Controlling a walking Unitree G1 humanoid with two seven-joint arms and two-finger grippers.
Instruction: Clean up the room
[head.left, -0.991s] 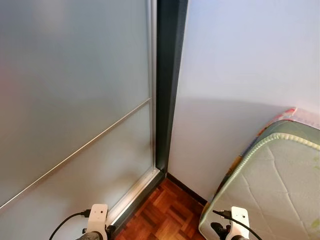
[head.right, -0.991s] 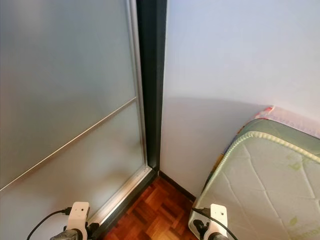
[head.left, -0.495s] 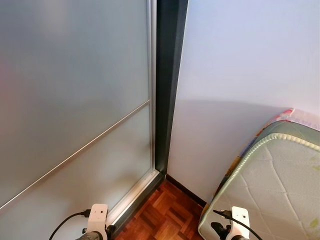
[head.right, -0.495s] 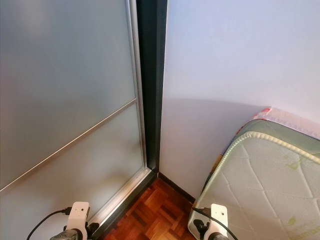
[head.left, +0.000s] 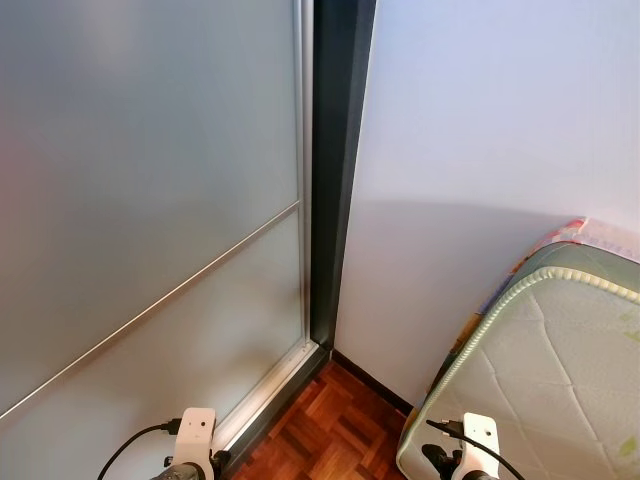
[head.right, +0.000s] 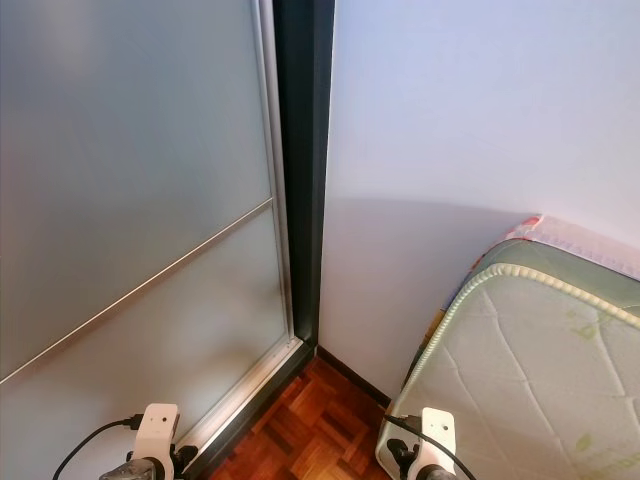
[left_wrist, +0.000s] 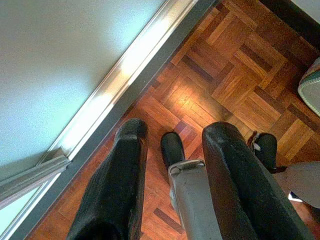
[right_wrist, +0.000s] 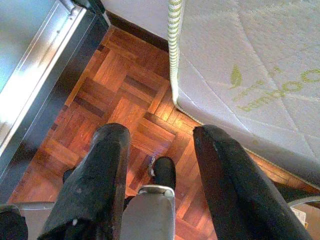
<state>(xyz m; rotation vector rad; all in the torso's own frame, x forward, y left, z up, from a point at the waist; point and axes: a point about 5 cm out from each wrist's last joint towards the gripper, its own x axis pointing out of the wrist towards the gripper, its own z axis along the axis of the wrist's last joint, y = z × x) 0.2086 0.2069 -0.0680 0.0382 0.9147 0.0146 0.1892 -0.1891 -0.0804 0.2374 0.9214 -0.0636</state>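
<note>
Frosted glass sliding door and bare mattress box in this corner; nothing to tidy on the parquet floor. Left claw and right claw both hang open, empty. Best move: turn in place, arms tucked, clear of door track.

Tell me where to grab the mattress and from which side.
Grip the mattress at its rounded corner with the green piped edge, coming from the floor side on its left. That corner juts into the open gap, while the far edge lies against the wall. The right end effector, fingers apart, hangs nearest; one gripper alone probably won't shift it.
</note>
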